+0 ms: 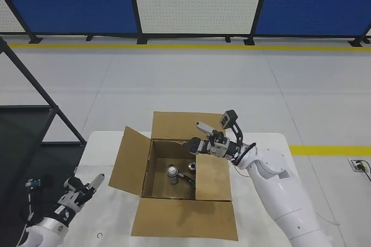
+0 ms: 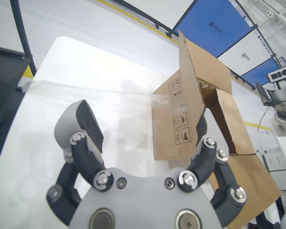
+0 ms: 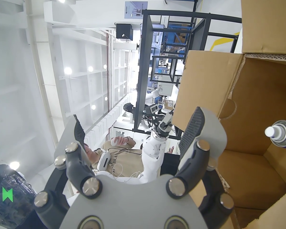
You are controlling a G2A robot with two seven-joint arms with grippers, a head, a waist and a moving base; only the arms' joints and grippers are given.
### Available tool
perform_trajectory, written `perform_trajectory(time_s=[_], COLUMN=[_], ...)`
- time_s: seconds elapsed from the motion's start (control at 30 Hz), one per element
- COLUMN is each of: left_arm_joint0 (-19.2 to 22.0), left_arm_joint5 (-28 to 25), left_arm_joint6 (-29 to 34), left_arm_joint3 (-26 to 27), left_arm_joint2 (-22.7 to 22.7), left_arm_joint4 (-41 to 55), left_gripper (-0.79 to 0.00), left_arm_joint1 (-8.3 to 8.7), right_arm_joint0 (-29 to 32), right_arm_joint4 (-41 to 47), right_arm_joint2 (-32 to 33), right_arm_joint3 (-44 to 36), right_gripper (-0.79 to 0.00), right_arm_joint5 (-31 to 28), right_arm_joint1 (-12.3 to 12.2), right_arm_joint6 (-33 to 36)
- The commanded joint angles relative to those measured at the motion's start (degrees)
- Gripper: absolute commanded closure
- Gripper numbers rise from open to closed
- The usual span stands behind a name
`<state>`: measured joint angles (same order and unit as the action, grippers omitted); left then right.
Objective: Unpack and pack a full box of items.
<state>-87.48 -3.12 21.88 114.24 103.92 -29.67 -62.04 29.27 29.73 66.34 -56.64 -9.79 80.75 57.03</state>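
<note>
Seemingly early in unpacking: box (image 1: 185, 219) flaps were folded out; spray can (image 1: 172, 173) and small dark item (image 1: 189, 167) sat inside; right claw (image 1: 196, 137) gaped empty above it; left claw (image 1: 83, 182), fingers spread, held nothing over the bench (image 1: 111, 210).

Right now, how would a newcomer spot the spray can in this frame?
Find the open cardboard box in the middle of the white table. On its floor stands the spray can, upright; its pale cap and silvery shoulder set it apart from the darker item beside it.
</note>
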Motion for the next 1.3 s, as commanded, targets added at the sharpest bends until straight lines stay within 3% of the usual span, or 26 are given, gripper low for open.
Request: perform_trajectory(time_s=[0.0,0.27,0.43,0.6,0.93,1.27], left_arm_joint0=[-0.18,1.73,7.25,17.13,39.90,39.90], left_arm_joint5=[-0.63,-6.74,-10.27,-9.87,-6.72,-6.72], left_arm_joint6=[0.02,6.04,15.42,23.51,29.86,29.86], left_arm_joint3=[1.78,9.48,11.22,7.16,-9.77,-9.77], left_arm_joint2=[1.61,7.42,4.37,-4.49,-32.22,-32.22], left_arm_joint4=[1.18,7.48,15.11,17.92,17.10,17.10], left_gripper=[-0.785,-0.785,-0.785,-0.785,-0.785,-0.785], left_arm_joint1=[0.08,0.76,1.55,2.21,0.30,0.30], right_arm_joint0=[0.24,2.42,5.63,9.57,19.05,19.05], right_arm_joint4=[-0.86,-2.84,-2.44,-2.46,-5.02,-5.02], right_arm_joint2=[0.07,2.66,6.57,12.97,23.85,23.85], right_arm_joint3=[-0.36,-3.40,-7.39,-12.30,-22.39,-22.39], right_gripper=[-0.785,-0.785,-0.785,-0.785,-0.785,-0.785], right_arm_joint5=[0.42,0.43,-1.35,-1.44,1.98,1.98], right_arm_joint1=[-0.18,-1.54,-2.93,-4.90,-7.85,-7.85], right_arm_joint6=[0.13,2.65,5.53,8.06,5.36,5.36])
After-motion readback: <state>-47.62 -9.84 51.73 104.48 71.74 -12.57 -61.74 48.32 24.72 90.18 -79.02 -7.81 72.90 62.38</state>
